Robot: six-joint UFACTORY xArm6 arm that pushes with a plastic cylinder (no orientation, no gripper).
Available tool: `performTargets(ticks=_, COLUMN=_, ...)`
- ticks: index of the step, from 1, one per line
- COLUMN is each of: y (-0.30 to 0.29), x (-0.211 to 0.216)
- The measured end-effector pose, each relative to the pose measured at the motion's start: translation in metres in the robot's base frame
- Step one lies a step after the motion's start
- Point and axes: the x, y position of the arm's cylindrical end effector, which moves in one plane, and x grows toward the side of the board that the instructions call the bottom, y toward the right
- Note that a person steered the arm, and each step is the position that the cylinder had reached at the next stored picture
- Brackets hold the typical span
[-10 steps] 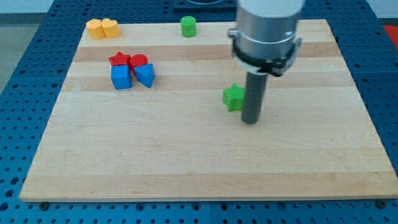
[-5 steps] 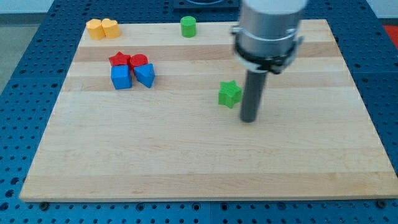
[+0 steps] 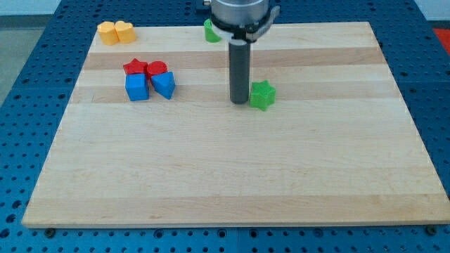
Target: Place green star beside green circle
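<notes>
Near the board's middle, my tip (image 3: 240,102) stands upright just left of the green star (image 3: 262,95), with no pincer fitted.

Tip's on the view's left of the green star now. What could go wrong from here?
1. My tip sits at the green star's left edge, and the green circle lies toward the view's top-left. A push from this side would likely drive the star rightward, away from it.
2. The arm body partly hides the circle, so judging the final gap may be hard.
3. The star's points could make it rotate off my tip during a push.
</notes>
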Motion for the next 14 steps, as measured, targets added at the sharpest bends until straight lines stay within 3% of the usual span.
performTargets(ticks=1, y=0.020, x=0.026)
performTargets(ticks=2, y=0.050, x=0.022)
performTargets(ticks=4, y=0.042, x=-0.103)
performTargets(ticks=5, y=0.041, x=-0.093)
performTargets(ticks=6, y=0.035, x=-0.047)
performTargets(ticks=7, y=-0.007, x=-0.052)
performTargets(ticks=10, y=-0.005, x=-0.147)
performTargets(ticks=12, y=0.018, x=-0.112)
performTargets(ticks=14, y=0.037, x=-0.154)
